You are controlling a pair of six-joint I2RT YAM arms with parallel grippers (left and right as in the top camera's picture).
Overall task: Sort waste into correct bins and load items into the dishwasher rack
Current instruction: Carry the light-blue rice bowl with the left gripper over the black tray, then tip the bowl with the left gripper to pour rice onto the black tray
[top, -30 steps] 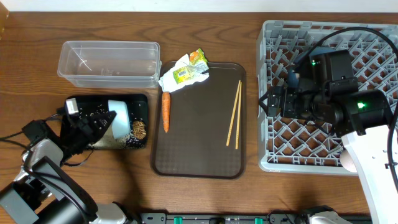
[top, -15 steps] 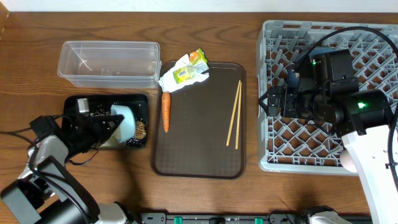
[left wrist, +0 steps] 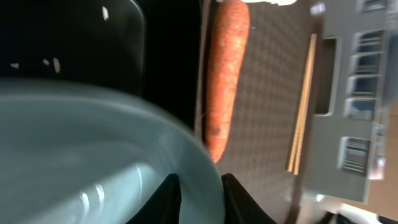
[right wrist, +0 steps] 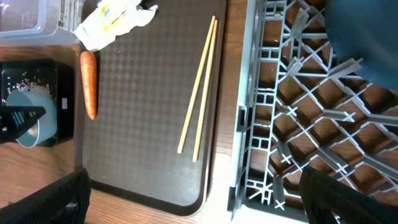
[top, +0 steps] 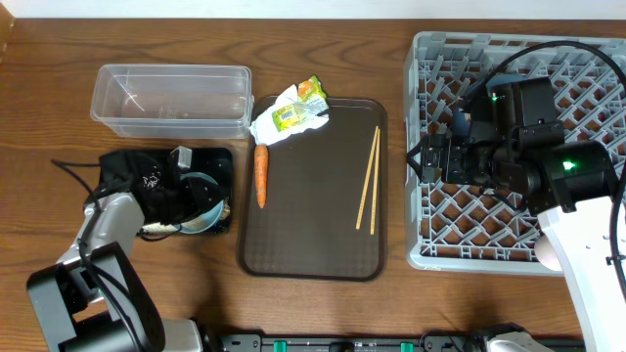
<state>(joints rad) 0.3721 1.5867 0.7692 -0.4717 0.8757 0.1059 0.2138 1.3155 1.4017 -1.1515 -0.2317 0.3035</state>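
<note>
My left gripper [top: 188,192] is shut on the rim of the light blue cup [top: 201,190] and holds it over the black tray [top: 217,159]. The left wrist view shows the cup [left wrist: 93,155] between my fingers [left wrist: 199,190], with rice grains on the black tray [left wrist: 93,37]. The carrot [top: 261,174] and the chopsticks [top: 368,179] lie on the brown tray [top: 313,230]. The green-yellow wrapper and white napkin [top: 290,115] sit at its far left corner. My right gripper [right wrist: 196,199] is open and empty above the grey rack's [top: 518,210] left edge. A dark blue bowl [right wrist: 367,37] sits in the rack.
The clear tub [top: 171,98] stands behind the black tray and looks empty. My right arm covers the middle of the rack. A pale rounded thing [top: 546,254] shows at the rack's near right edge, partly hidden by the arm.
My left arm has swung right over the black tray and turned the light blue cup, which now hides the brown scraps. The right arm has not moved.
</note>
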